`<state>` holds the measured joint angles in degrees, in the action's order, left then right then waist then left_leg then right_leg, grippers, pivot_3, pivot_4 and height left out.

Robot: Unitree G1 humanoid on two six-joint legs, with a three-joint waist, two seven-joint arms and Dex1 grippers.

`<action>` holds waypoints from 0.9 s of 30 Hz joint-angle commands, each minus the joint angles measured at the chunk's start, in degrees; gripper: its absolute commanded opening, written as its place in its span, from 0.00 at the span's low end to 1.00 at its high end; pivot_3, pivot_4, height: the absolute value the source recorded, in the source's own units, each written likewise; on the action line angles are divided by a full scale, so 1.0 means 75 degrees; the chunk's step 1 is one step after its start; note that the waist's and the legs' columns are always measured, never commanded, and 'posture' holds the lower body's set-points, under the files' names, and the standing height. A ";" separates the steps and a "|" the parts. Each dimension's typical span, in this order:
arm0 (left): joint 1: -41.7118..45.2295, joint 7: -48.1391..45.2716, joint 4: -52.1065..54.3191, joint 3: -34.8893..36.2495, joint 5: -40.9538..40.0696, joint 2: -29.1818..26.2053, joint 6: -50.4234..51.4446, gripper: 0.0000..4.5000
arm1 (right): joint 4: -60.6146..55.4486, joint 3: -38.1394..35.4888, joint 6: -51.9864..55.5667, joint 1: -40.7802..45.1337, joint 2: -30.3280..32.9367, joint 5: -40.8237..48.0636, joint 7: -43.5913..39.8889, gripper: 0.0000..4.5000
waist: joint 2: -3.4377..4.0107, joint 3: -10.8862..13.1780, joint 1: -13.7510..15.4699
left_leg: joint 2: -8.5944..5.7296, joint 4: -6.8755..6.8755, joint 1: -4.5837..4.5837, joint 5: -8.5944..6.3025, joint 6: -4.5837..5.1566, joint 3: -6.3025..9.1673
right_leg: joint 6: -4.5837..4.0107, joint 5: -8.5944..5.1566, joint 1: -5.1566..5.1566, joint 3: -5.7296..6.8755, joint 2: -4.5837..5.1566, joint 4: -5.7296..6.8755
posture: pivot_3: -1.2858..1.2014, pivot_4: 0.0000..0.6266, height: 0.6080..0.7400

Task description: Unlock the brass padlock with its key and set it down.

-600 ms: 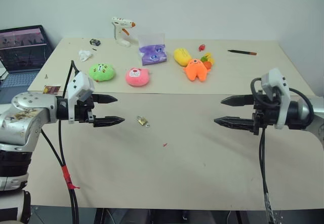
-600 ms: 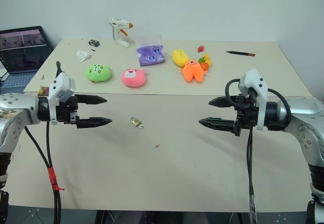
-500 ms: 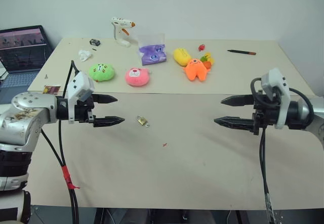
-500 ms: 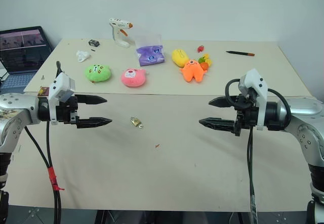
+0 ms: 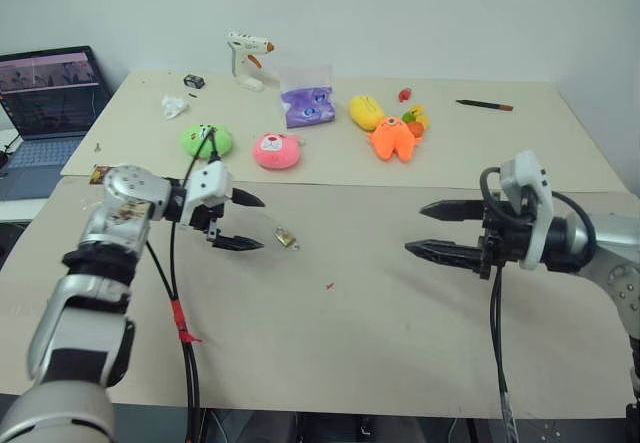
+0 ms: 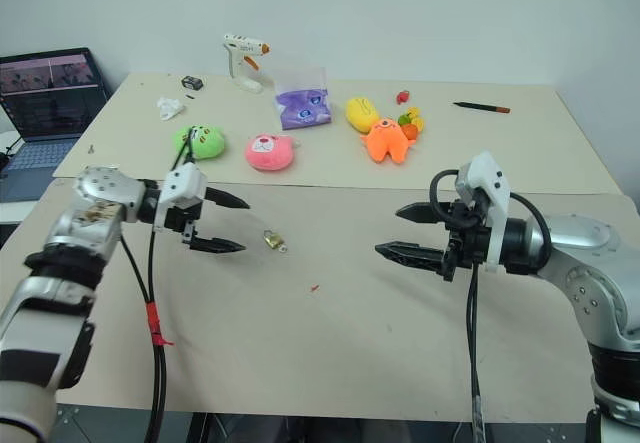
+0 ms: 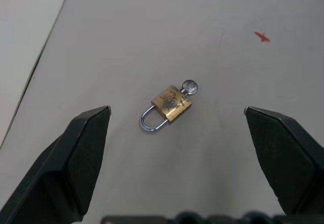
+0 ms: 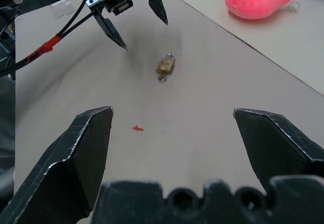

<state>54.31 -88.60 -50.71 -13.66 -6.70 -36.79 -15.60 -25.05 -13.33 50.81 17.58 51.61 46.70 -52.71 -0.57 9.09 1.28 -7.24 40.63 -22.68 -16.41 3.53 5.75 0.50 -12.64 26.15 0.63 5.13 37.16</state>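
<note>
Both jaws gape empty, the padlock (image 7: pixel 168 108) with key (image 7: pixel 189 87) lies ahead of the left gripper (image 5: pixel 247 223), awaiting grasp.

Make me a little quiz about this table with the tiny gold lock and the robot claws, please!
1. True or false: the small golden-brass padlock with the thin silver shackle lies on the beige table, held by no gripper.
2. Which gripper is nearer the padlock? A) left gripper B) right gripper
3. Fill in: the small silvery key's round head sits at the padlock's end opposite the ____.

Key:
1. True; both grippers are open and apart from it.
2. A
3. shackle
</note>
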 commanded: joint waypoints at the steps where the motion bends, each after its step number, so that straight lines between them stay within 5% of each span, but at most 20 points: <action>1: 0.0849 -0.0148 -0.1685 -0.0294 0.0838 0.0426 -0.1650 1.00 | -0.0798 -0.0902 0.0278 -0.0428 0.0004 0.0599 0.0502 1.00 | -0.0001 0.0000 -0.0030 | 0.0000 0.0012 -0.0015 -0.0001 0.0002 0.0001 | 0.0001 0.0000 0.0006 0.0003 0.0001 0.0002 | 0.52 0.24 1.00; 14: 0.1702 0.0666 -0.3306 -0.0887 0.2841 0.0833 -0.2250 1.00 | -0.1853 -0.2143 0.0691 -0.1726 0.0132 0.1701 0.1720 1.00 | -0.0012 -0.0007 -0.0081 | -0.0002 0.0047 -0.0011 0.0000 0.0015 -0.0008 | 0.0013 0.0007 0.0000 -0.0014 0.0000 0.0068 | 0.52 0.24 1.00; 27: 0.1565 0.0358 -0.3371 -0.0077 0.2514 0.1074 -0.1158 1.00 | -0.1567 -0.1837 0.0415 -0.1532 0.0394 0.1585 0.1851 1.00 | -0.0015 -0.0010 -0.0076 | -0.0008 0.0054 0.0020 -0.0003 0.0021 -0.0026 | 0.0014 0.0007 -0.0013 -0.0031 0.0004 0.0097 | 0.52 0.24 1.00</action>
<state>66.38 -85.40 -76.04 -15.76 13.36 -29.06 -25.57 -36.79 -27.12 55.57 4.83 53.70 58.69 -38.65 -0.68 9.02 0.71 -7.30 41.05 -22.52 -16.44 3.70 5.54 0.60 -12.59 26.05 0.40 5.16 37.90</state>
